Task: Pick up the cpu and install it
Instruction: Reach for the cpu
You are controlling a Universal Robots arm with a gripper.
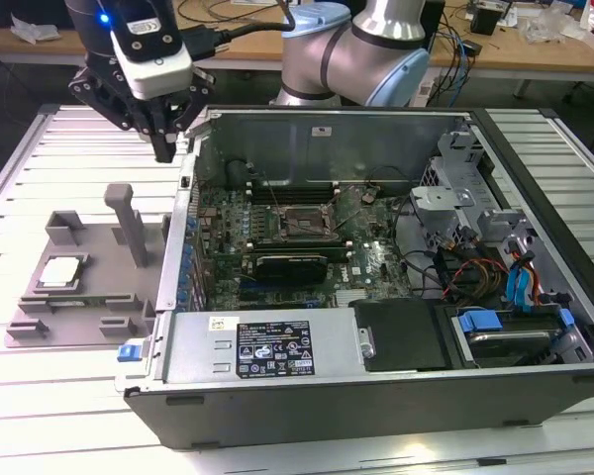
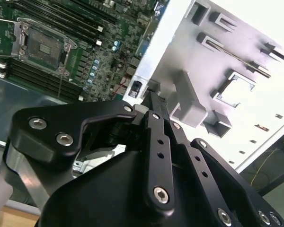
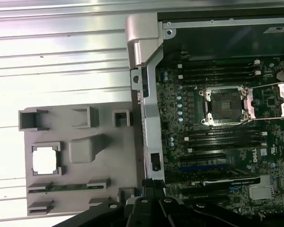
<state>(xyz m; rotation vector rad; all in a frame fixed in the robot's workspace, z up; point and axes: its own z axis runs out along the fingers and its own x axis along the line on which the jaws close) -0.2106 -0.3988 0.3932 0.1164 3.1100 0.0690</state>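
Black gripper [image 1: 165,146], fingertips [image 2: 151,101] pressed together in the second wrist view, hangs well apart from silvery square cpu [image 1: 61,271].

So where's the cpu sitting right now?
In the exterior view the cpu lies in a pocket of the grey fixture, on the view's left, outside the open computer case.

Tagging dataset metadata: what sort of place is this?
Probably a robotics lab or workshop: open grey metal computer case on a slatted aluminium table, grey plastic fixture plate beside it, cluttered wooden benches behind.
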